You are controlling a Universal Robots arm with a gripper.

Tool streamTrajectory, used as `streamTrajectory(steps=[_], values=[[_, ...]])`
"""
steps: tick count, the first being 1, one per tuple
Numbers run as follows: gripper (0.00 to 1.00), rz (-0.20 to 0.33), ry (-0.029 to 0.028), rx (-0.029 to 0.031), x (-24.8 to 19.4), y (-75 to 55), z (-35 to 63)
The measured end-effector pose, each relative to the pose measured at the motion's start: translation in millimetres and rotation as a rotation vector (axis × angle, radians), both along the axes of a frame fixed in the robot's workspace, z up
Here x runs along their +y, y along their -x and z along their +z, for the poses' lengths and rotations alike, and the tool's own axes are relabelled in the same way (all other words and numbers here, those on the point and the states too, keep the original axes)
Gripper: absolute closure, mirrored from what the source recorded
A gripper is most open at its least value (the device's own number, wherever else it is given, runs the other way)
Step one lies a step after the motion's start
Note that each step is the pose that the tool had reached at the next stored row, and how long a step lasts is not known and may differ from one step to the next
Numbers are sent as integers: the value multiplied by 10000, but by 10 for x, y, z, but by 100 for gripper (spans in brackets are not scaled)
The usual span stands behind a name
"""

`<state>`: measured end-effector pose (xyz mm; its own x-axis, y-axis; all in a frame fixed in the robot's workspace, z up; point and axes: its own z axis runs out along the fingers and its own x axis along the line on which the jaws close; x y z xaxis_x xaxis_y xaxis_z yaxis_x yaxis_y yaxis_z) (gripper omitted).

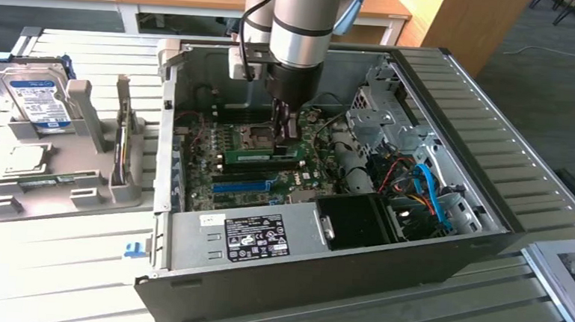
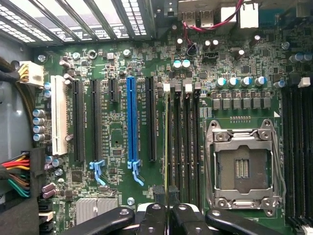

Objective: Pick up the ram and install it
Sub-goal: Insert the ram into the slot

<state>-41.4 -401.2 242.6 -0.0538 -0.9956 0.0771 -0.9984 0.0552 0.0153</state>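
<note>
One gripper [image 1: 290,137] reaches down into the open computer case [image 1: 360,285], fingers clamped on the ram [image 1: 255,157], which stands on edge at a motherboard memory slot just beside the empty processor socket [image 2: 243,166].

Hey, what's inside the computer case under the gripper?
Inside the computer case, the gripper holds the ram edge-down at the memory slots of the motherboard, beside the empty processor socket. The ram covers the slot beneath it, so whether it is seated cannot be seen.
</note>
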Motion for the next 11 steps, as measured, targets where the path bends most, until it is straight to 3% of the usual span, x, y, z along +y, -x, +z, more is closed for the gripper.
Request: streamTrajectory(steps=[4,11], values=[[88,-1,-6,1,0,0,-5],[88,-1,-133,0,0,0,-5]])
